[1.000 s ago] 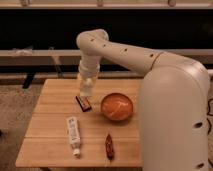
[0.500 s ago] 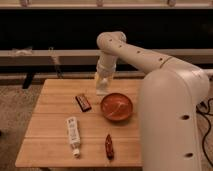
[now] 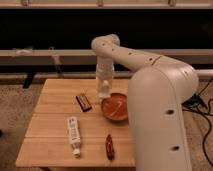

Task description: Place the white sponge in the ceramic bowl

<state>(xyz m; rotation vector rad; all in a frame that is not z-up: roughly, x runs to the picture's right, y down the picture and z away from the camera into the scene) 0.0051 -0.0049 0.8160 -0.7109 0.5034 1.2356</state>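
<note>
1. Gripper (image 3: 104, 90) hangs at the left rim of the ceramic bowl (image 3: 115, 107), letting go of the white sponge (image 3: 104, 92).
2. Arm body (image 3: 160, 115) hides the bowl's right side.
3. White tube (image 3: 73, 134), dark bar (image 3: 83, 102), red item (image 3: 109, 146) on table (image 3: 50, 120).

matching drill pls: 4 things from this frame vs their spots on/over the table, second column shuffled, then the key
Things:
1. gripper
2. white sponge
3. ceramic bowl
4. white tube

Places:
A. lying flat near the table's front left
B. on the table's right side, partly hidden behind the arm
C. being let go at the bowl's left rim
D. reaching down beside the bowl's left edge, at the end of the arm

Pairs: 1-D, 2-C, 3-B, 4-A
</note>
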